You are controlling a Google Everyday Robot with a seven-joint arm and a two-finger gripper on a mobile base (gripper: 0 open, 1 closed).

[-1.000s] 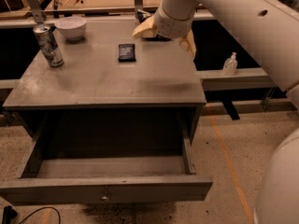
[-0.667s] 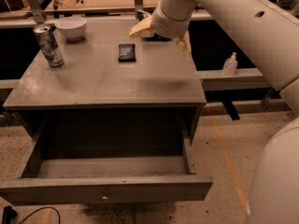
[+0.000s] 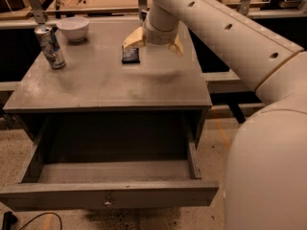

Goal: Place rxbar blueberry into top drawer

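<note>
my gripper [image 3: 152, 47] hangs spread wide just beside the snack bar [image 3: 130, 55] on the tabletop [image 3: 96, 85]. it looks light, thin and slippery, so i'd pinch its long edges.

The grey cabinet top [image 3: 120, 87] is carrying three things. The rxbar blueberry [image 3: 130, 55] is lying flat just beneath one spread fingertip of the gripper [image 3: 153, 43], which is hovering over the far middle. A can [image 3: 50, 47] is standing well away from the fingers toward the picture's left, with a white bowl [image 3: 73, 28] sitting just behind it.
</note>
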